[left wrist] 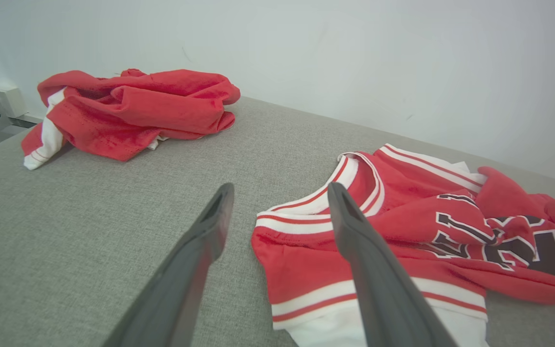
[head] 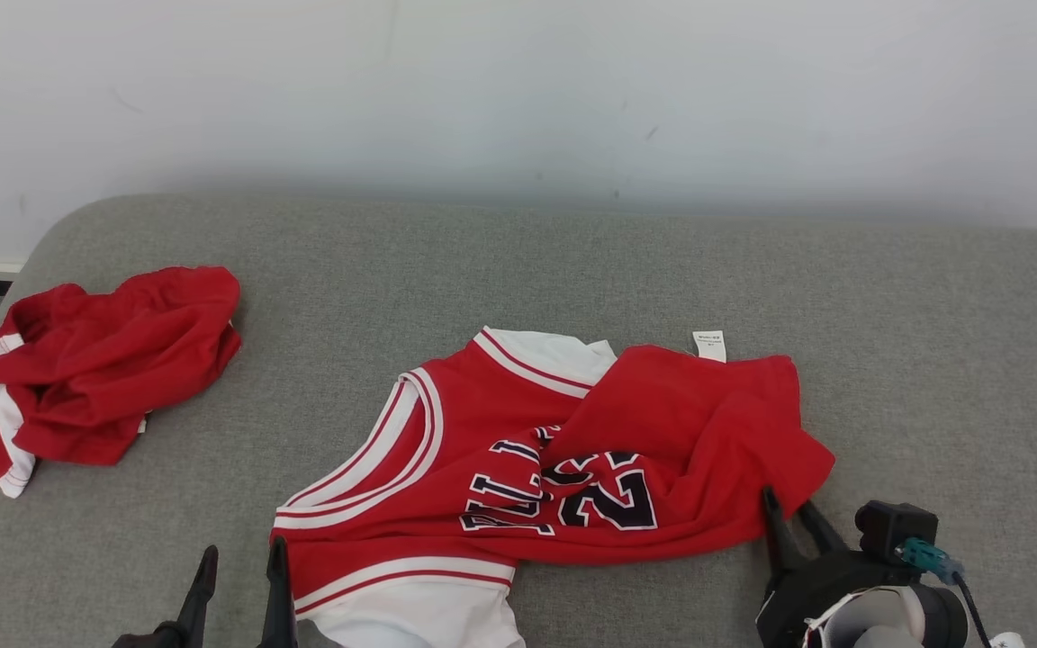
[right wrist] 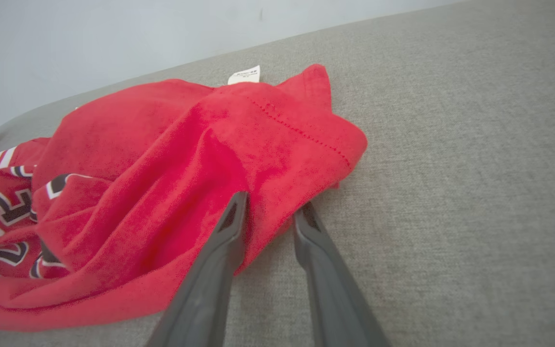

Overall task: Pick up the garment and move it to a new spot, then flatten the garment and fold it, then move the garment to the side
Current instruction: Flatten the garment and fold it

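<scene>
A red basketball jersey (head: pixel 662 423) with white trim and dark lettering lies crumpled on the grey cushion, its red lower half bunched over the front. My right gripper (head: pixel 786 500) is at the jersey's right hem. In the right wrist view its jaws (right wrist: pixel 272 207) are narrowed but apart, with the edge of the red cloth (right wrist: pixel 162 159) between the tips. My left gripper (head: pixel 241 562) is open at the jersey's left corner. In the left wrist view, one finger (left wrist: pixel 354 226) lies over the jersey (left wrist: pixel 403 193) and the other over bare cushion.
A second red garment with white stripes (head: pixel 104 369) (left wrist: pixel 133 106) lies bunched at the cushion's far left. The grey cushion (head: pixel 572 261) ends at a white wall behind and drops off at its rounded left edge. Bare cushion lies right of and behind the jersey.
</scene>
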`<state>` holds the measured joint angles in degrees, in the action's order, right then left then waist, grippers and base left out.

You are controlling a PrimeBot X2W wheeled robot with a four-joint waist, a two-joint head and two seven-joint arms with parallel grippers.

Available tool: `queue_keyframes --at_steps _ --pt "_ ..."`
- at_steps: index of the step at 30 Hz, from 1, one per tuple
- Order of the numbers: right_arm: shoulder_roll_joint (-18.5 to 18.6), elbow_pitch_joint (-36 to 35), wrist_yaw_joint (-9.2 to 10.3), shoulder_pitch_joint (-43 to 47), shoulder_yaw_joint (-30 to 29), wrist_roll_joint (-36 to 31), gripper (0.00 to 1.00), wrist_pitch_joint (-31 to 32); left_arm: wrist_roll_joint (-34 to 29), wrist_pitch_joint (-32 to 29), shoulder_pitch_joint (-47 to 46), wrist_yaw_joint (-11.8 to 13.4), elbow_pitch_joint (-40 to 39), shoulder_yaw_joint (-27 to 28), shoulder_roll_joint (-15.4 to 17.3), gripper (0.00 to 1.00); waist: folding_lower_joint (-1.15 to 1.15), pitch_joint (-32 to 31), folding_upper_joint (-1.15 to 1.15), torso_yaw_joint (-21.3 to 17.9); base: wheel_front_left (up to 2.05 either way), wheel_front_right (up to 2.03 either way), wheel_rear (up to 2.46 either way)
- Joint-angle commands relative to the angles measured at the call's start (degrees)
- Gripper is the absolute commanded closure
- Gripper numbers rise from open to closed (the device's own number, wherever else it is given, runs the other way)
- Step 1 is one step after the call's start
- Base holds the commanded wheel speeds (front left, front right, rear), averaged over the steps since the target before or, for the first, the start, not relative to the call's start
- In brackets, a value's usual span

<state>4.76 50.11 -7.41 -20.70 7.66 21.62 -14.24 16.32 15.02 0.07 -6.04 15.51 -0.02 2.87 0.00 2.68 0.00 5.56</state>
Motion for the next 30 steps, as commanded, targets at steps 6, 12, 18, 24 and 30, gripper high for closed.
queue_keyframes --at_steps 6,12,18,24,30 --pt "1.75 -2.08 -0.14 0.89 -2.75 0.46 0.0 -0.72 0.07 0.08 0.66 0.04 -0.03 0.03 0.01 0.0 0.0 0.13 0.0 0.11 0.0 0.0 0.0" --pt "2.98 -1.33 -0.14 -1.12 -4.82 -0.52 0.0 -0.79 -0.02 0.08 0.58 -0.09 -0.19 0.15 0.01 0.0 0.0 0.4 0.0 0.54 0.0 0.0 0.0" --pt "2.87 4.09 -0.14 -4.23 -6.69 -2.14 0.0 0.3 -0.11 0.08 -0.44 -0.41 0.04 -0.45 0.0 0.0 0.0 1.16 0.0 1.74 0.0 0.0 0.0" --pt "1.71 8.04 -0.14 -6.21 -7.12 -2.14 1.0 -0.15 -0.38 0.08 -1.19 -0.44 0.43 -0.26 0.01 0.0 0.0 1.21 0.0 2.33 0.0 0.0 0.0" --pt "2.13 3.58 -0.14 -4.45 -7.55 -3.0 1.0 -1.05 -0.81 0.08 0.65 -0.44 0.83 -0.05 0.01 0.0 0.0 -0.62 0.0 1.39 0.0 0.0 0.0"
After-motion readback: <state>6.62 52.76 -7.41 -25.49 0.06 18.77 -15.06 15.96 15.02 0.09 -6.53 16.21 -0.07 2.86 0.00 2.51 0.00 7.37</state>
